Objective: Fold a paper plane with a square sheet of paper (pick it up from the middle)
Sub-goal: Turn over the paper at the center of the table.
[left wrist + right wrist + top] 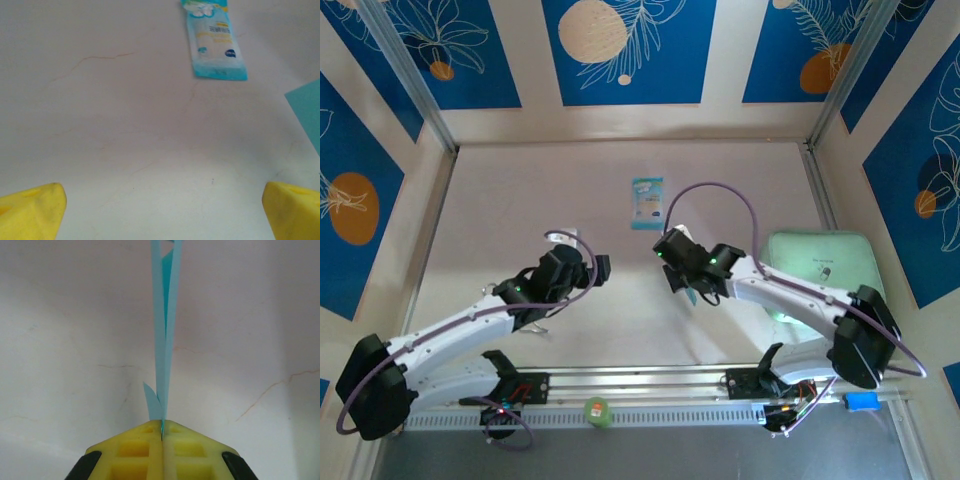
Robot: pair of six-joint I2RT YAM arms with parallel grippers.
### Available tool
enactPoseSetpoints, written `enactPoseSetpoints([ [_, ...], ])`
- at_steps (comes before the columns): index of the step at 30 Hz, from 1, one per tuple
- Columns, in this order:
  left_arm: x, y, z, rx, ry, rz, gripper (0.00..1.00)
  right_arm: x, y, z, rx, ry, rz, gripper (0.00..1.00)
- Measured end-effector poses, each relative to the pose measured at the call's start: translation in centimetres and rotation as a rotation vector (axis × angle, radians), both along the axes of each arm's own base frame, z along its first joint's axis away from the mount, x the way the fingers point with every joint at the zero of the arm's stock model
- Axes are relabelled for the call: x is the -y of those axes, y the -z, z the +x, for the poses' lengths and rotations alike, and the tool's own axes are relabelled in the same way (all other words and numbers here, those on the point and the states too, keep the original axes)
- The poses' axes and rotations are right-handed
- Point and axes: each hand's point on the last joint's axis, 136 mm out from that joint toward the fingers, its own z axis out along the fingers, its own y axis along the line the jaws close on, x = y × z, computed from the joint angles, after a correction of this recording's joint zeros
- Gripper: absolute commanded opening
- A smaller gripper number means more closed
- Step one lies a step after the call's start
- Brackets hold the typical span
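Light-blue paper [164,340] pinched edge-on between the pressed-together yellow fingers [140,452] of the right gripper [162,432], folded layers rising from the tips over the pale table [60,365]. From above, held near the table's middle, just right of centre. Left gripper [162,210] spread wide, yellow fingertips [35,210] far apart, bare tabletop between them, holding no object. Corner of the blue paper at the right edge of the left wrist view. Teal-and-white packet [212,42] flat on the table, farther off. Pale green pad [815,262] at right, beneath the right arm.
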Motion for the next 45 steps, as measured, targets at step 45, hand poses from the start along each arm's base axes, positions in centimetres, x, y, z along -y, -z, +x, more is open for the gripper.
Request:
enactPoseSetpoints([
  [45,4.4,5.6,-1.4,-0.328,0.141,-0.069,0.88,-3.9,5.2,-0.3,-0.498,0.159,0.845,0.12],
])
